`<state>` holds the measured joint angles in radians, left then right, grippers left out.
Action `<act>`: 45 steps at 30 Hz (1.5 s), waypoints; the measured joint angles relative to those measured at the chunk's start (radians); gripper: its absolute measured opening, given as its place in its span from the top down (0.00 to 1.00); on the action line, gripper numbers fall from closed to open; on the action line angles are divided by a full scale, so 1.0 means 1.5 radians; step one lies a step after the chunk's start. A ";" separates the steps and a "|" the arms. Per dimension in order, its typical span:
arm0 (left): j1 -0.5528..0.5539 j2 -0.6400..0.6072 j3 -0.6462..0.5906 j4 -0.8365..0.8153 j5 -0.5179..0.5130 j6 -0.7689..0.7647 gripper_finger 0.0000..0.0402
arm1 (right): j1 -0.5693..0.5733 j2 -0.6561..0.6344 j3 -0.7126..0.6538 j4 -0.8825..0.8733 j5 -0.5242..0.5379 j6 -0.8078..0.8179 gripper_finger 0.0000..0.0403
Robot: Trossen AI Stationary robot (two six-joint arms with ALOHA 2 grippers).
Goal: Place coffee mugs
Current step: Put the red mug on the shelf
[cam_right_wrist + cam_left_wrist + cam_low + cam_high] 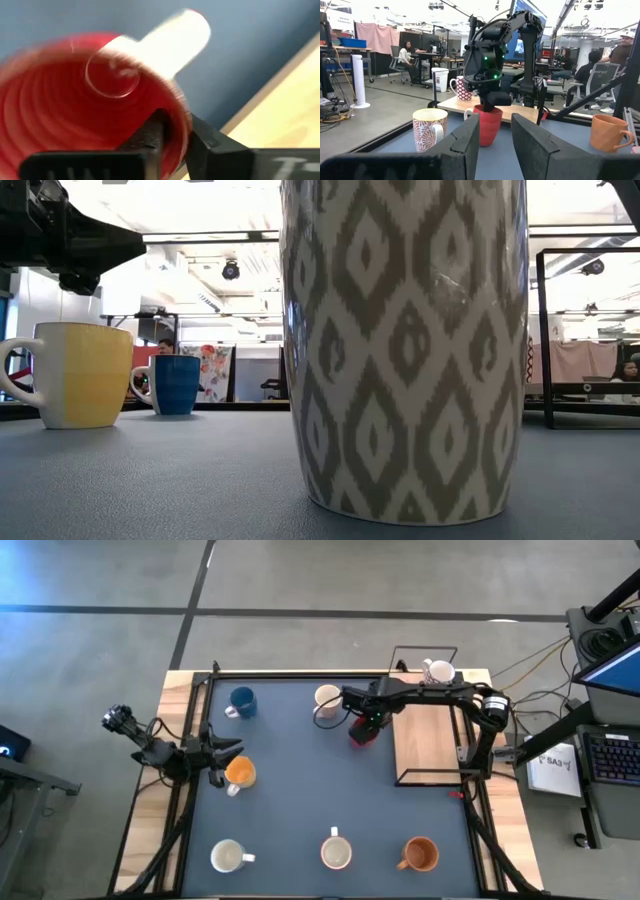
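Nearest object: patterned mug fills the low view, standing on the blue-grey mat; in the high view it is probably the front-centre mug, though I cannot be sure.
Right gripper: right gripper pinches the rim of the red mug, one finger inside the wall and one outside, jaws nearly closed on it.
Red mug position: on the mat, just beside the wooden board and near a cream mug.
Left gripper: left gripper hovers with fingers apart and empty, beside the orange-and-white mug.
Other mugs: blue mug at the back left, orange mug front right, white mug front left, one patterned mug already on the board's far corner.
Risk: a pinch on one thin wall may let the mug swing or slip when raised; its handle could clip the cream mug.
Unclear: right wrist view is smeared, so how deep the fingers sit cannot be judged.
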<state>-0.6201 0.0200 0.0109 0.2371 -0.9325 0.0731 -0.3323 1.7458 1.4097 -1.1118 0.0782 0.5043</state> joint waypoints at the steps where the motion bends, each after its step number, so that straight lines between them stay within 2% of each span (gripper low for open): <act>1: 0.000 0.000 0.000 0.000 0.000 0.000 0.76 | -0.001 0.000 0.001 0.003 -0.006 -0.011 0.94; 6: 0.000 0.000 0.000 0.000 0.000 0.000 0.76 | -0.003 -0.005 0.002 0.004 -0.023 -0.072 0.96; 12: 0.000 0.000 0.000 0.000 0.000 0.000 0.76 | -0.026 -0.011 0.036 -0.051 -0.023 -0.139 0.96; 24: 0.000 0.000 0.000 0.000 0.000 0.000 0.76 | -0.130 -0.017 0.120 -0.212 -0.021 -0.238 0.97; 35: 0.000 0.000 0.000 0.000 0.000 0.000 0.76 | -0.224 -0.023 0.129 -0.267 -0.021 -0.367 0.97; 45: 0.000 0.000 0.000 0.000 0.000 0.000 0.76 | -0.298 -0.023 0.129 -0.266 -0.011 -0.406 0.97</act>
<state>-0.6204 0.0200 0.0111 0.2369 -0.9325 0.0731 -0.7789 1.7111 1.6035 -1.5108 0.0620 -0.1055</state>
